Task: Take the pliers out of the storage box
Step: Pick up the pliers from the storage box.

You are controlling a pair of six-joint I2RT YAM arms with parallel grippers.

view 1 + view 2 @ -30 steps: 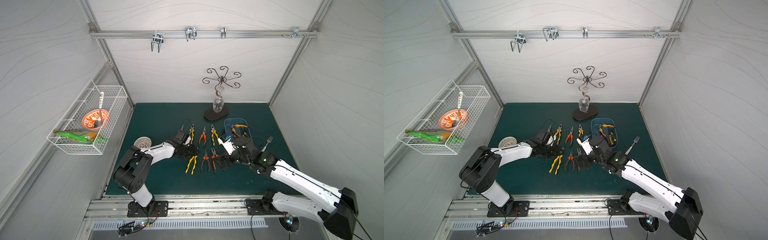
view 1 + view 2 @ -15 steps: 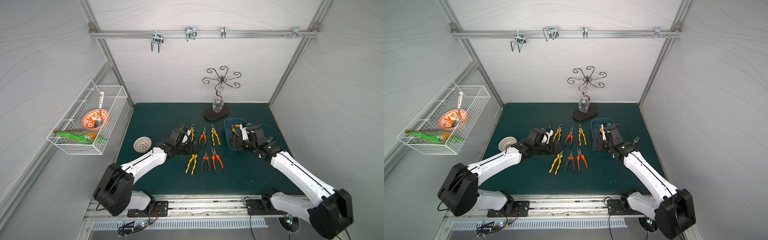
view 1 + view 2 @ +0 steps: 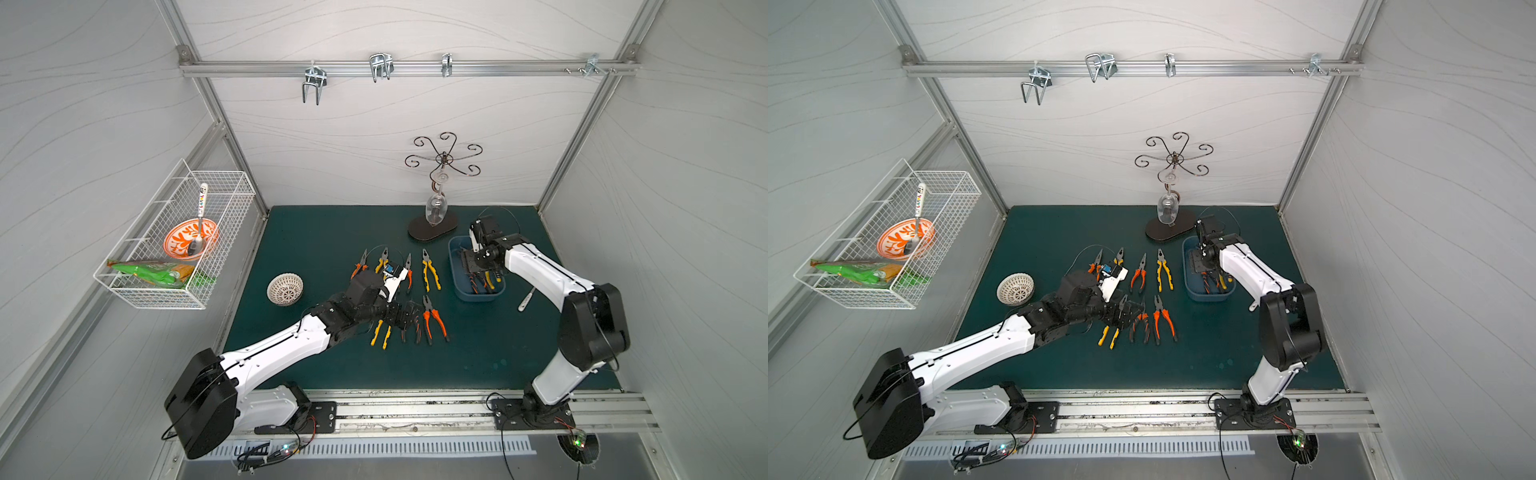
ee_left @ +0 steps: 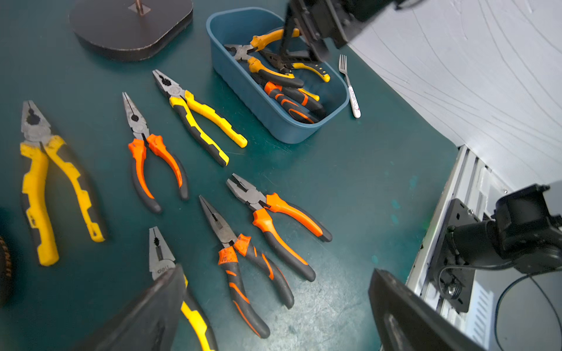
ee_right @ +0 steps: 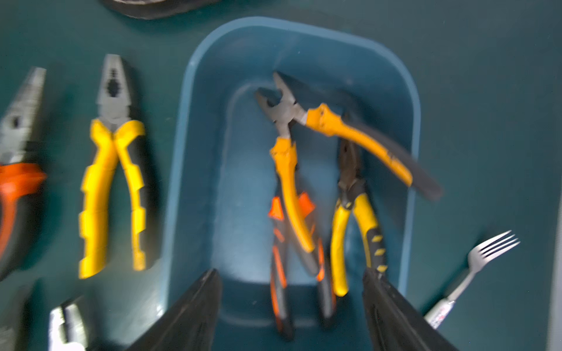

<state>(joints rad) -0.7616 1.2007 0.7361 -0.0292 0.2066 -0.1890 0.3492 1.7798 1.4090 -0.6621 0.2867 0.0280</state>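
My right gripper (image 5: 290, 270) hung part-open, left gripper (image 4: 273, 270) wide, both empty; I feared the crossed pliers (image 5: 289, 188) below the right one could snag and tip the storage box (image 5: 194, 121).

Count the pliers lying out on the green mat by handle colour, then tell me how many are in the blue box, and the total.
Yellow-handled pliers on the mat: 3
Orange-handled pliers on the mat: 4
Pliers in the storage box: 3
Total: 10
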